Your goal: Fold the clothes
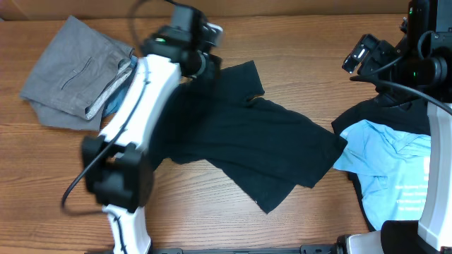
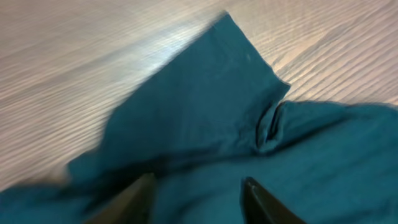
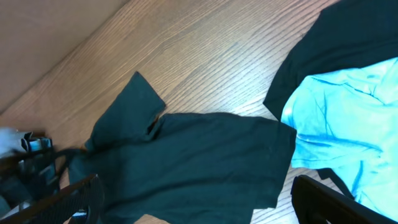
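A dark teal-black T-shirt (image 1: 254,141) lies spread and rumpled across the middle of the table; it also shows in the left wrist view (image 2: 217,118) and the right wrist view (image 3: 186,162). My left gripper (image 1: 201,62) moves, half open and closing, over its upper left part near a sleeve (image 1: 244,74), fingertips (image 2: 198,186) apart just above the cloth, holding nothing. My right gripper (image 1: 360,56) is high at the far right, open and empty (image 3: 199,199). A light blue T-shirt (image 1: 395,162) lies on another dark garment (image 1: 381,116) at the right.
Grey folded trousers (image 1: 70,74) lie at the far left with a blue item (image 1: 116,99) peeking beneath them. The left arm (image 1: 131,134) stretches over the table's left half. The table's back edge (image 1: 296,15) runs along the top.
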